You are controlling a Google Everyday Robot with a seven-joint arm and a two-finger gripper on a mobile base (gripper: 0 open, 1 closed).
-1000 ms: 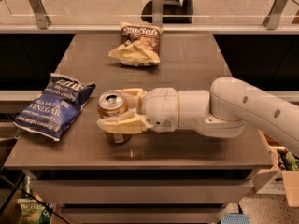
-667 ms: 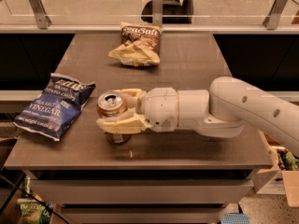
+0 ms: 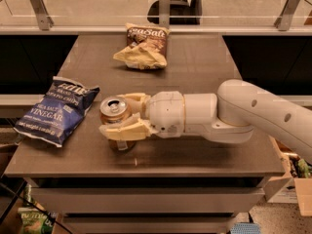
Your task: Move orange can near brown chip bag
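My gripper (image 3: 117, 115) is clamped sideways on the orange can (image 3: 113, 108), one pale finger (image 3: 124, 130) along its near side and the other behind it, with the silver top showing just above them. The can stands upright between the fingers; I cannot tell whether its base touches the surface (image 3: 195, 67) or hangs just clear. The thin, smooth metal wall would dent or slip under a hard squeeze, so I judge a firm, even hold best. I would raise the can only slightly, keep it vertical, and carry it away from me and a little to the right. The brown chip bag (image 3: 145, 45) lies well beyond my gripper, a crinkled, puffy foil pouch with a dark top and a tan lower part folded forward. It would slide or crumple if I bumped it, so I should set the can down just short of it on the flat, matte dark surface. Just left of my gripper lies a larger blue chip bag (image 3: 56, 110), soft and glossy.
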